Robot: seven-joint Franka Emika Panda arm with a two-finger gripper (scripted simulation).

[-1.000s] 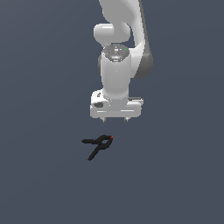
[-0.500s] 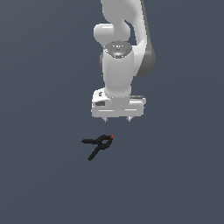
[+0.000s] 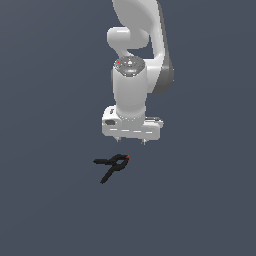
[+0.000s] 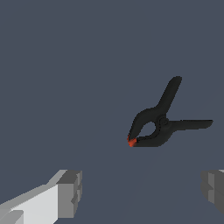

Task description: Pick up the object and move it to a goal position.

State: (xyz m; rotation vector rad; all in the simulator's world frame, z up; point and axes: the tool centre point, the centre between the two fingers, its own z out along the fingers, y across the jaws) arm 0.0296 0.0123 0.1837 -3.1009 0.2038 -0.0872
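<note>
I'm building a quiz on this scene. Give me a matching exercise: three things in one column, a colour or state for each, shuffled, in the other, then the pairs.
Things:
1. small black spring clamp
2. clamp's tiny tip
3. white robot gripper

States:
A. open, holding nothing
B. red-orange
C. lying flat, handles splayed

Pairs: 1-C, 2-B, 3-A

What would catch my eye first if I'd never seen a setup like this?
Probably the big white robot arm hanging down the middle of the exterior view, its gripper open and holding nothing. Just below it, toward the exterior view's left, a small black spring clamp with a red-orange tip lies alone on the plain dark grey floor, not touched by the fingers.
</note>
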